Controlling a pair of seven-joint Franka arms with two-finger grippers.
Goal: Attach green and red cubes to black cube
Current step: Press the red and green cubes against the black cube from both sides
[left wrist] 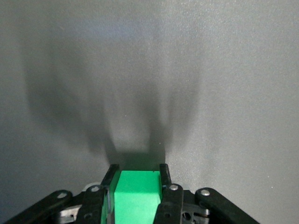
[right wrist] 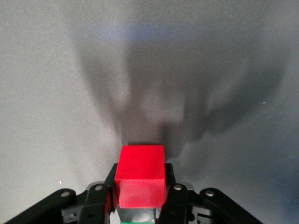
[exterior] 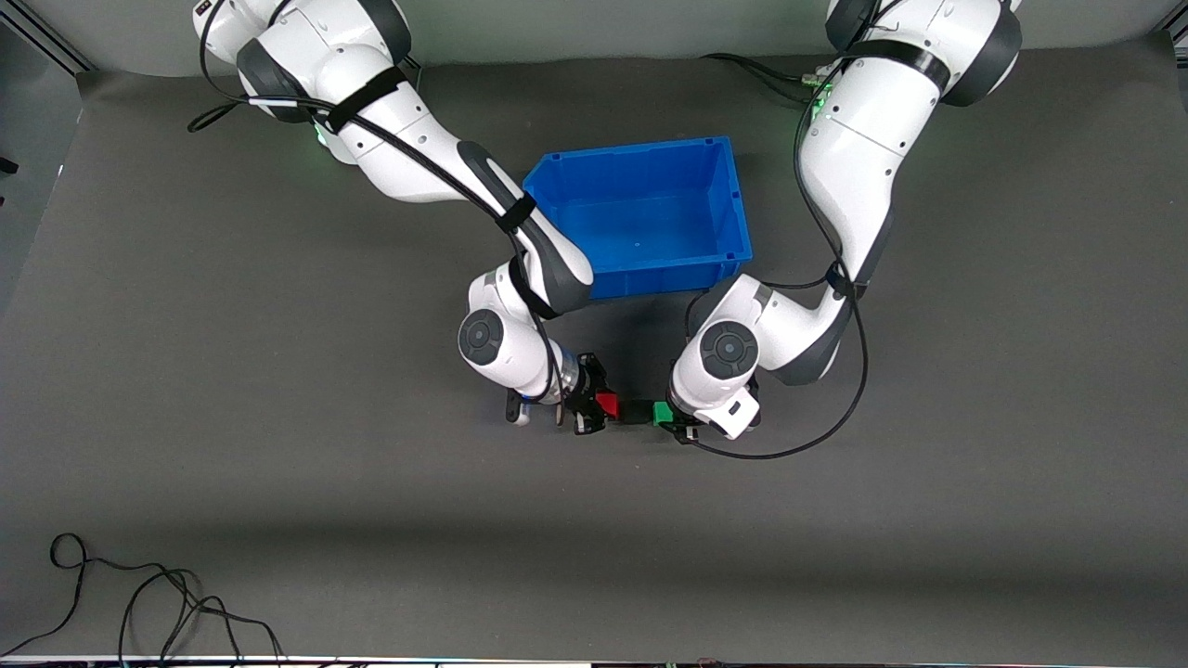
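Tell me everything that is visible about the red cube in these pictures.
The red cube is a small, plain, bright red block that looks like smooth plastic, with sharp edges and no marks. The right claw is shut on it, one black finger on each of two sides. In the front view it sits in line with the black cube and the green cube, on the black cube's side toward the right arm's end of the table. Whether they touch cannot be told.

The red cube sits clamped between the right tool's fingers, the green cube between the left tool's. The black cube lies between them in one row, flanked closely by both.
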